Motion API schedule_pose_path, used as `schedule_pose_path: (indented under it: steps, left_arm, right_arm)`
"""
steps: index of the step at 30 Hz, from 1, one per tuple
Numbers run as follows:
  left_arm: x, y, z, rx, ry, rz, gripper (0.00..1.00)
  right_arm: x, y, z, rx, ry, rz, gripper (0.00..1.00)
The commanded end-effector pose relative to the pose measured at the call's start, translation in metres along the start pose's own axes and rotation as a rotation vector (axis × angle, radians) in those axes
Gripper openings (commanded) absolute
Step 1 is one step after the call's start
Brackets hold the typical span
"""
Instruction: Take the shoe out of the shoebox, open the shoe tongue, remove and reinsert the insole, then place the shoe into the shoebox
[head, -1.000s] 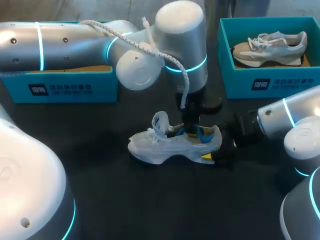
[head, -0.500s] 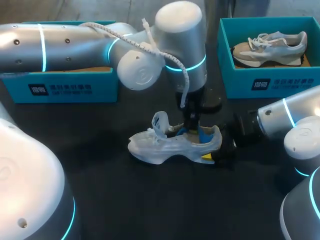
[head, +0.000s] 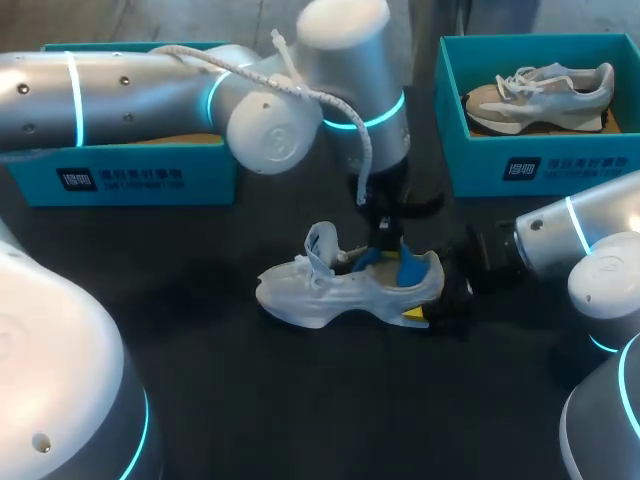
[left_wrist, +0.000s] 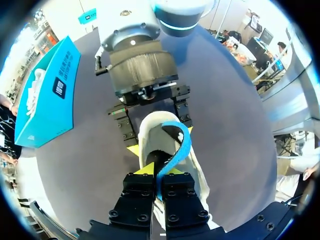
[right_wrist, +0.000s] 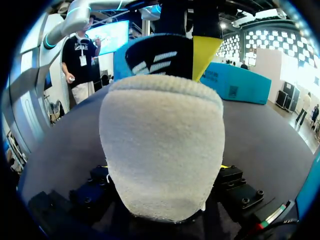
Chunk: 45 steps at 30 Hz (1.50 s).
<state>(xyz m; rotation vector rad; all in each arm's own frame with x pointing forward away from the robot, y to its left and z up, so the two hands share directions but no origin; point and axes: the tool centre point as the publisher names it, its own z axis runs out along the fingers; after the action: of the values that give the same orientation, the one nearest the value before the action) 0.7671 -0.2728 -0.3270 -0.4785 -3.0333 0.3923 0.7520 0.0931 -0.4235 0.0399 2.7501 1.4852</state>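
Observation:
The white shoe (head: 335, 288) stands upright on the dark table, toe to the left. My left gripper (head: 385, 238) comes down over the shoe's opening and is shut on the blue insole (head: 408, 268), whose heel end curls up out of the shoe. In the left wrist view the yellow tips (left_wrist: 158, 170) pinch the insole (left_wrist: 183, 144) edge. My right gripper (head: 432, 297) is shut on the shoe's heel from the right. The heel (right_wrist: 161, 145) fills the right wrist view, with the insole (right_wrist: 150, 57) behind it.
A teal shoebox (head: 540, 168) at the back right holds a grey and beige sneaker (head: 540, 92). A second teal box (head: 130, 176) stands at the back left, partly behind my left arm. Bare dark table lies in front of the shoe.
My left gripper has closed on the blue insole and risen a little, drawing its heel end up out of the shoe. The right arm and the shoe have stayed put.

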Motion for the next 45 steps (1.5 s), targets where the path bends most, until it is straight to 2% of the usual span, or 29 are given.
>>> schedule_pose_path:
  steps: [1,7,16,27,45]
  left_arm:
    - [0.007,0.011,-0.020,0.039,-0.008,0.006,0.00]
    - [0.009,0.010,-0.030,0.068,-0.023,0.003,0.00]
    - [0.012,0.006,-0.051,0.183,-0.054,-0.052,0.00]
    - [0.005,-0.017,-0.086,0.368,-0.102,-0.120,0.00]
    - [0.009,-0.048,-0.132,0.559,-0.193,-0.106,0.00]
  right_arm:
    - [0.000,-0.001,0.005,0.004,-0.001,0.001,0.00]
    - [0.000,-0.001,0.005,0.004,-0.001,0.001,0.00]
    - [0.000,-0.001,0.005,0.004,-0.001,0.001,0.00]
    - [0.000,-0.001,0.005,0.004,-0.001,0.001,0.00]
    - [0.000,-0.001,0.005,0.004,-0.001,0.001,0.00]
